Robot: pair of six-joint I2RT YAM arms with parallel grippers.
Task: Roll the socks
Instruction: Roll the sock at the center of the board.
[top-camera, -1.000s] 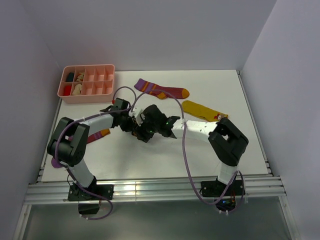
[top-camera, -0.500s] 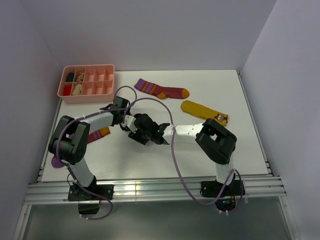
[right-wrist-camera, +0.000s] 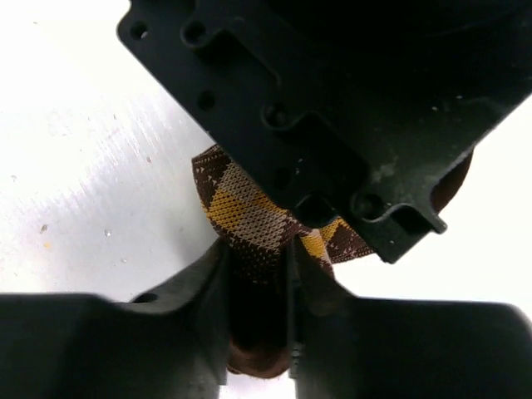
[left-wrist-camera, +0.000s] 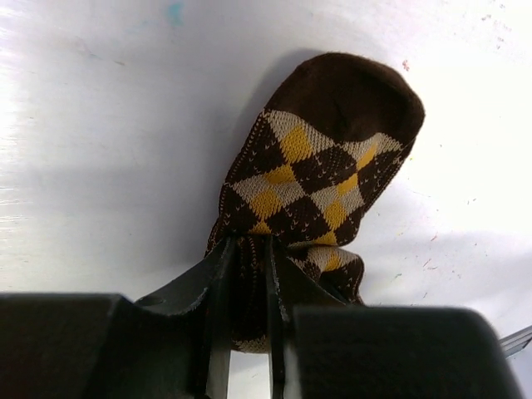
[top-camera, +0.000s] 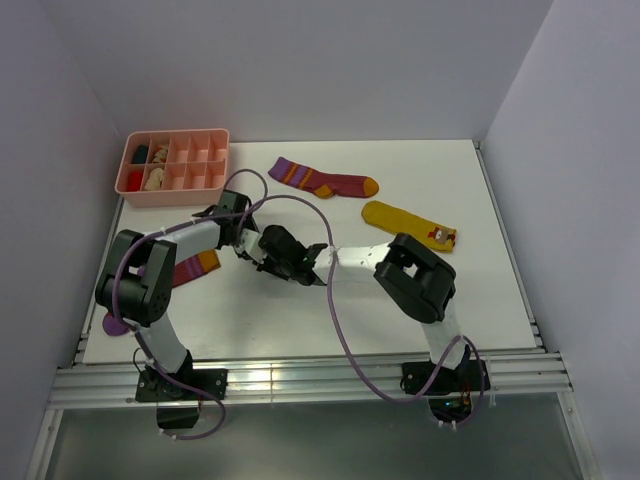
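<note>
The brown-and-tan diamond-check sock (left-wrist-camera: 324, 166) lies bunched on the white table, toe end away from the left wrist camera. My left gripper (left-wrist-camera: 248, 253) is shut on a fold of it. In the right wrist view the same sock (right-wrist-camera: 245, 216) runs between the fingers of my right gripper (right-wrist-camera: 259, 262), which is shut on it just below the left gripper's black body (right-wrist-camera: 332, 108). From above, the two grippers (top-camera: 262, 248) (top-camera: 288, 260) meet mid-table and hide that sock. One maroon sock (top-camera: 322, 181) lies flat at the back, another (top-camera: 195, 268) under the left arm, and the mustard sock (top-camera: 408, 222) to the right.
A pink divided tray (top-camera: 175, 160) holding small items stands at the back left. A purple cable (top-camera: 345, 300) loops across the table in front of the right arm. Grey walls close in the table on three sides.
The right arm has swung left until its gripper meets the left gripper, and its jaws have closed on the diamond-check sock. The left gripper has kept its grip and shifted slightly left.
</note>
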